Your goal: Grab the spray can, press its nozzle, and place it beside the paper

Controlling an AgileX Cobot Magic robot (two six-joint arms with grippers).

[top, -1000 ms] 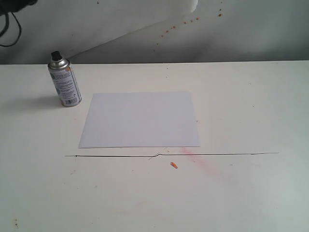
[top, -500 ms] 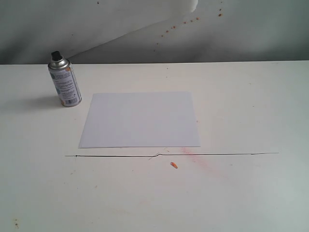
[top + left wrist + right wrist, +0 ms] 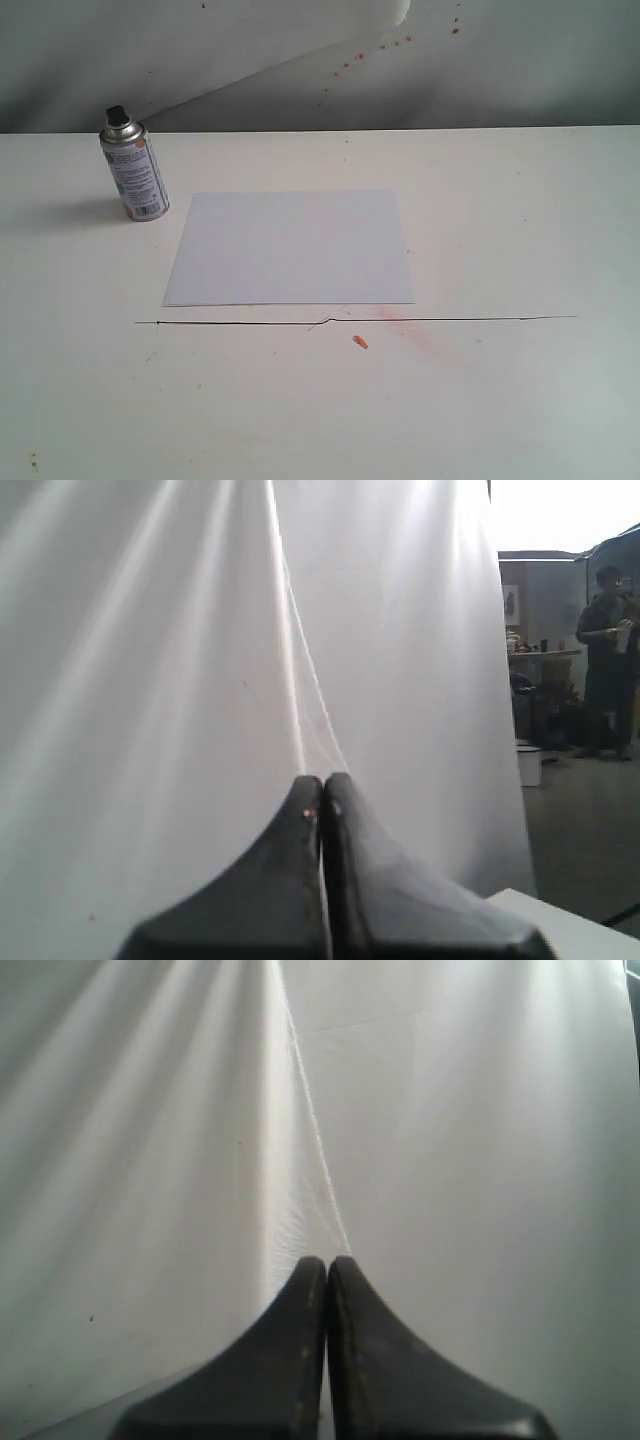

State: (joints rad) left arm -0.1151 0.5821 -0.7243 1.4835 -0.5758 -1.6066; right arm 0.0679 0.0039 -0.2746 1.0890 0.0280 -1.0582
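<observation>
The spray can [image 3: 134,170] stands upright on the table at the back left, its black nozzle [image 3: 118,116] on top. Just to its right lies the white paper [image 3: 290,247], flat, a small gap from the can. Neither arm shows in the exterior view. My left gripper [image 3: 321,785] is shut with nothing between its fingers and faces a white curtain. My right gripper [image 3: 327,1265] is also shut and empty, facing the same kind of curtain. Neither wrist view shows the can or the paper.
A thin dark line [image 3: 350,320] runs across the off-white table [image 3: 500,400] in front of the paper, with a small orange speck [image 3: 360,342] and a faint pink smear [image 3: 420,335] near it. A person [image 3: 605,660] stands far off in the left wrist view.
A dark arm part and cable at the exterior view's top left corner have left the view. The can and the paper have not moved.
</observation>
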